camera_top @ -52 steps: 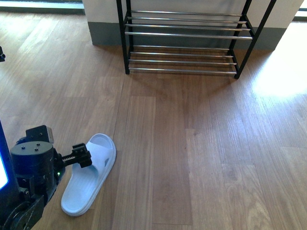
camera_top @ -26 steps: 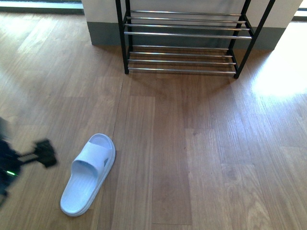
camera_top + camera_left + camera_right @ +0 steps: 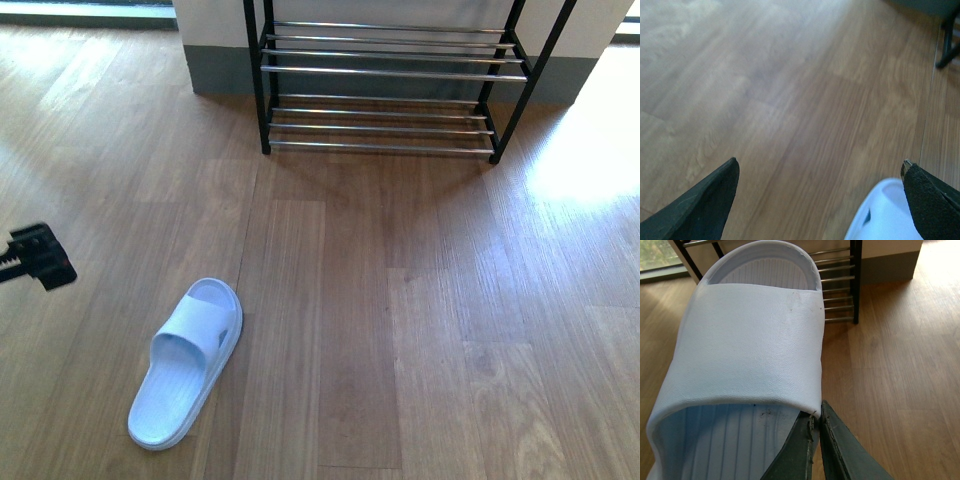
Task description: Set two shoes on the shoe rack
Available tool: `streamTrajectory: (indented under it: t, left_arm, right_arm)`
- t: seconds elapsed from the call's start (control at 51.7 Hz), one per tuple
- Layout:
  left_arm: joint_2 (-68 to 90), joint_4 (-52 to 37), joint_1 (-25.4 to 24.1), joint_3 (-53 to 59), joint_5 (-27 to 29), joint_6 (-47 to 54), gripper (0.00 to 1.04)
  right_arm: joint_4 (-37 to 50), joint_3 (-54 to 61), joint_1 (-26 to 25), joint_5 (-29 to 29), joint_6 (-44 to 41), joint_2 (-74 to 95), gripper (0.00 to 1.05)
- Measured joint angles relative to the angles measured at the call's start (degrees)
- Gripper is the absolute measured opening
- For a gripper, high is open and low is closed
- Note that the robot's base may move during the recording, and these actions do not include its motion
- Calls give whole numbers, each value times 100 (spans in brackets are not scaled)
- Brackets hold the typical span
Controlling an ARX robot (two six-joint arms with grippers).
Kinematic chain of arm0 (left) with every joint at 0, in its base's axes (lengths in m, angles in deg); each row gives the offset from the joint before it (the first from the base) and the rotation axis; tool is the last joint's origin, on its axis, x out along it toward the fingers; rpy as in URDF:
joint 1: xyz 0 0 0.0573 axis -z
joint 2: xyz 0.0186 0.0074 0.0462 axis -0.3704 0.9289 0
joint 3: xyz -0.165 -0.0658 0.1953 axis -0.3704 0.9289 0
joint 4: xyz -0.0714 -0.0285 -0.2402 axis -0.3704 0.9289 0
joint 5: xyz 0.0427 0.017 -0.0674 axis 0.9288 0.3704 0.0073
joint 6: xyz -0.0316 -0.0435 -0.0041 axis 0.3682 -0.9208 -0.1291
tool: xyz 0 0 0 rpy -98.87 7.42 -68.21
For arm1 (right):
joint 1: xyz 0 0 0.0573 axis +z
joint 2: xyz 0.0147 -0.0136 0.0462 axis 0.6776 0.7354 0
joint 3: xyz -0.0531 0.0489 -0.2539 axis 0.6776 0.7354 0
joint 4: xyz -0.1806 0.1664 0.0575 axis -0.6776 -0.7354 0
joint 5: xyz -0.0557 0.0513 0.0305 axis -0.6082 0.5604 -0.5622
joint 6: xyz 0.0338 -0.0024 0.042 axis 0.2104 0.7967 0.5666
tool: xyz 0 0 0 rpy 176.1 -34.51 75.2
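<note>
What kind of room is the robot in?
Probably a hallway or entryway in a home. There is a shoe rack with silver rods against the wall, a pale blue slide lying on the wooden plank floor, and sunlight coming in at the side.

front view looks down at floor; wrists close, sharing rack (image 3: 385, 85).

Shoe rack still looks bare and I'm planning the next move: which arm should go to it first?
Right. Its gripper is shut on a pale blue slide, with the shoe rack ahead. The left gripper is open, holding nothing.
</note>
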Motion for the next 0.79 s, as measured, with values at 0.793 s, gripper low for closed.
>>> streamTrajectory:
  t: [0.793]
  left_arm:
    - [1060,1377,-487,-1818,-1788,468,95]
  right_arm:
    - [0,0,0,0,0,0,1]
